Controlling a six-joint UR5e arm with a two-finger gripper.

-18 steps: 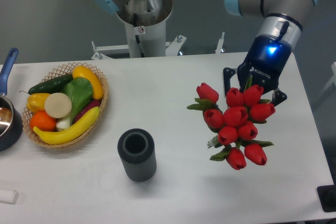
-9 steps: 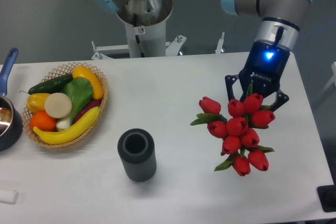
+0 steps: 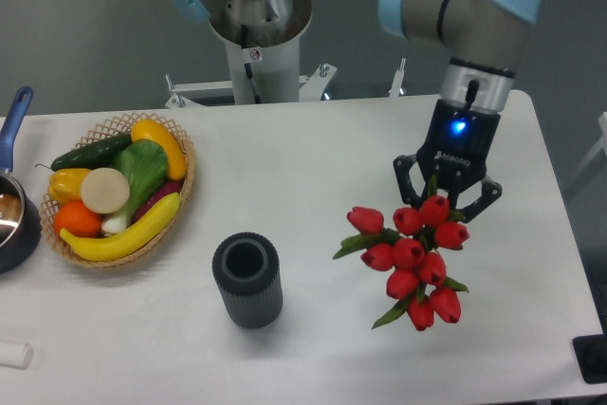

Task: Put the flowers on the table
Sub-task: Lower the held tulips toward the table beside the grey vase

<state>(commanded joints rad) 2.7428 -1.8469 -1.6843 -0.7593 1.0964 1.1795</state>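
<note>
The flowers (image 3: pixel 410 253), a bunch of red tulip buds with green leaves, hang from my gripper (image 3: pixel 444 198) over the right part of the white table (image 3: pixel 313 158). The buds point toward the front of the table, and the stems run up between the fingers and are mostly hidden. The gripper is shut on the stems. I cannot tell whether the lowest buds touch the tabletop.
A dark ribbed vase (image 3: pixel 247 280) stands left of the flowers near the front. A wicker basket (image 3: pixel 188 174) with fruit and vegetables sits at the left, and a pan (image 3: pixel 13 220) at the left edge. A small black object (image 3: pixel 593 358) lies at the front right corner.
The gripper has moved left and toward the front with the flowers. The bunch looks smaller and lower over the table than a second ago.
</note>
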